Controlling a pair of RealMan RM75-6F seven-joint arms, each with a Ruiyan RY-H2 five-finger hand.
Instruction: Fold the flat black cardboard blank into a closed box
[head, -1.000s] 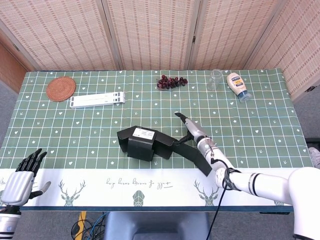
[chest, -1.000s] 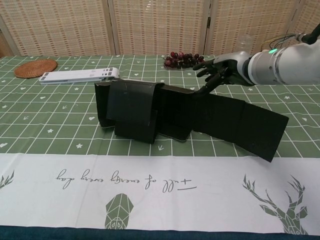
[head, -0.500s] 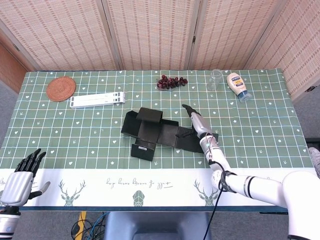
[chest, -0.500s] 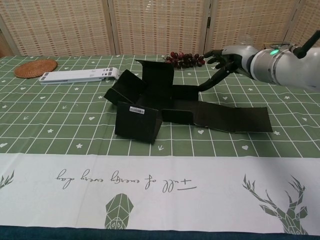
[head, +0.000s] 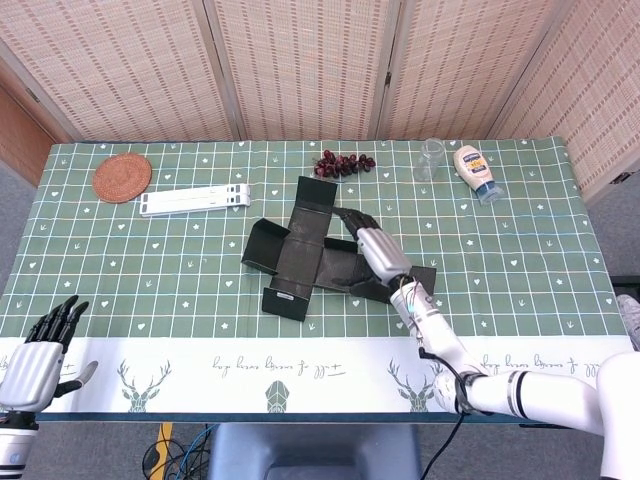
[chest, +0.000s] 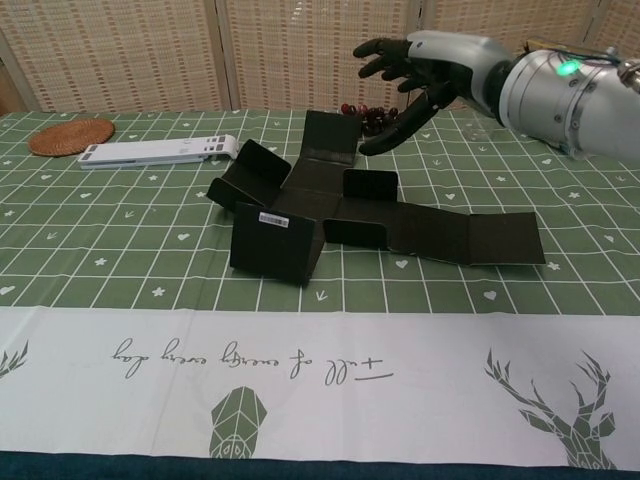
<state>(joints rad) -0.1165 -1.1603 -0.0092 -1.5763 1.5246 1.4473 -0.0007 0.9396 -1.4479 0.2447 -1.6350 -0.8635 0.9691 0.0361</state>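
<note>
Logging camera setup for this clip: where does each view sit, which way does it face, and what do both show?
Head view: high above the near edge, looking steeply down on the table; shows left hand low, right hand and forearm.
Chest view: low at the near edge, facing across toward the screens; shows only the right hand.
Shared: black cardboard blank, right hand, grapes, woven coaster.

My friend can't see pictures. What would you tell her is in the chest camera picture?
A black cardboard blank lies partly unfolded on a green checked tablecloth, some flaps standing up, while the robot's right hand hovers open above it, holding nothing. Behind it are dark grapes, a white flat stand and a round woven coaster.
</note>
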